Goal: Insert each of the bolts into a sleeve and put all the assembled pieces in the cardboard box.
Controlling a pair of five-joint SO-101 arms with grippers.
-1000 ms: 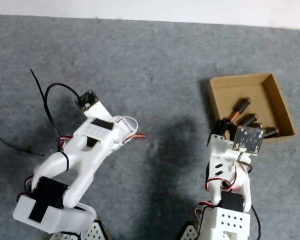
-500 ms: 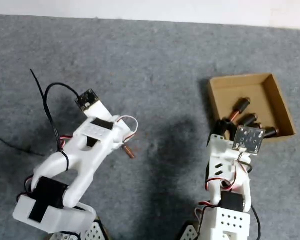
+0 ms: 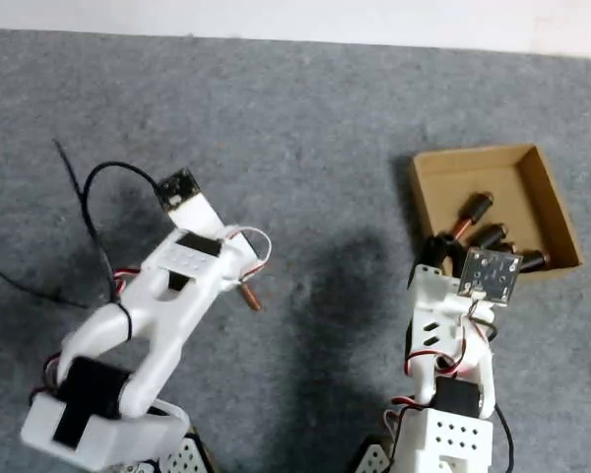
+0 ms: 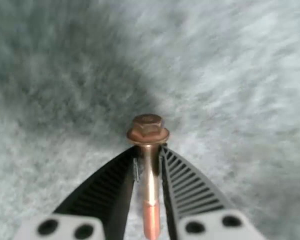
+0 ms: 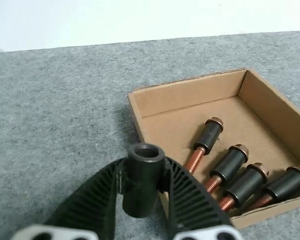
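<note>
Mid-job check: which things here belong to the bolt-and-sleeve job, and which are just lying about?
Job: copper hex-head bolt in the left gripper; black cylindrical sleeve in the right gripper; brown cardboard box; four assembled bolt-and-sleeve pieces inside it.
Lying about: thin black wire on the grey felt mat.

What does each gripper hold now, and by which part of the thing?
The left gripper holds a copper bolt by its shank, just under the head. The right gripper holds a black sleeve by its sides.
</note>
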